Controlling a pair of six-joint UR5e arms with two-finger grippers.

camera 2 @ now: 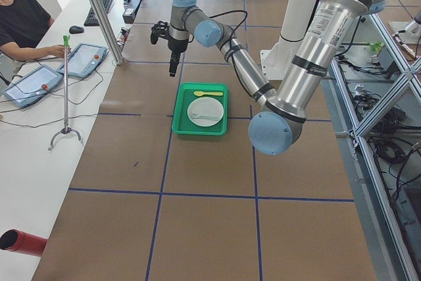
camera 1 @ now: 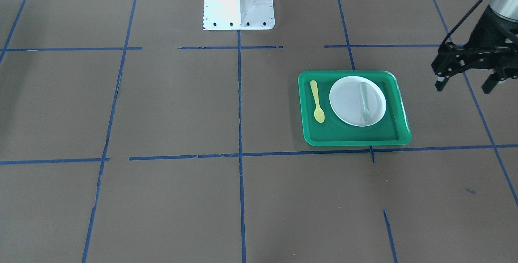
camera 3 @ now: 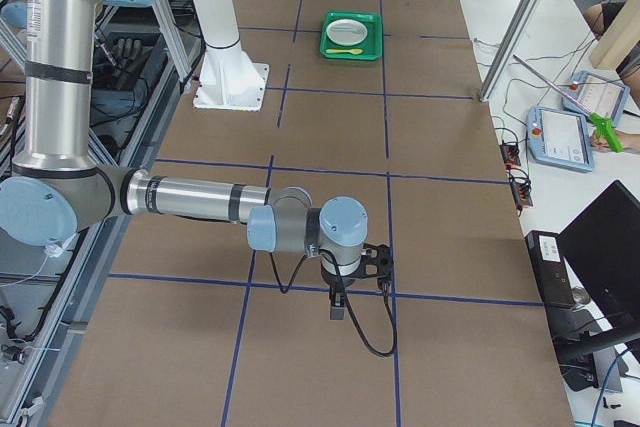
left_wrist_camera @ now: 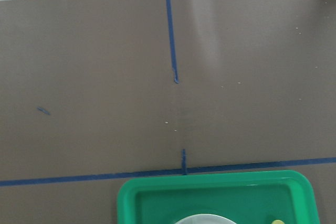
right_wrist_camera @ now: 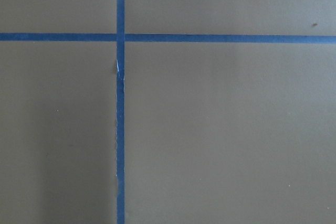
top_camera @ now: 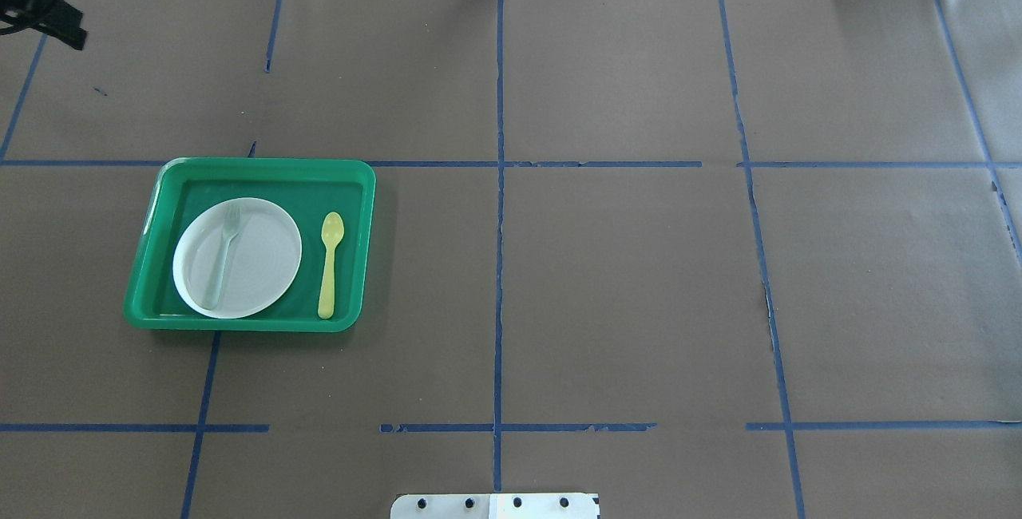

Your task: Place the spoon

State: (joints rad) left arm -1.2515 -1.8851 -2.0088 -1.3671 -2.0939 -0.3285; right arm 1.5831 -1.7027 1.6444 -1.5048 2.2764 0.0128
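Note:
The yellow spoon (camera 1: pixel 317 101) lies flat on the green tray (camera 1: pixel 352 141), beside the white plate (camera 1: pixel 344 105) and not on it. It also shows in the overhead view (top_camera: pixel 330 263). A pale grey-green fork (camera 1: pixel 365 103) lies on the plate. My left gripper (camera 1: pixel 465 84) hangs in the air off the tray's side, apart from it, open and empty. Its wrist view shows the tray's far rim (left_wrist_camera: pixel 210 182) and a tip of the spoon (left_wrist_camera: pixel 276 222). My right gripper (camera 3: pixel 340 299) hovers far from the tray over a tape crossing. It is open.
The table is covered in brown paper with blue tape lines (top_camera: pixel 500 184). The white robot base (camera 1: pixel 238 2) stands at the table's edge. Operators' tablets (camera 2: pixel 82 60) and a slanted metal post (camera 2: pixel 99 11) stand beyond the far side.

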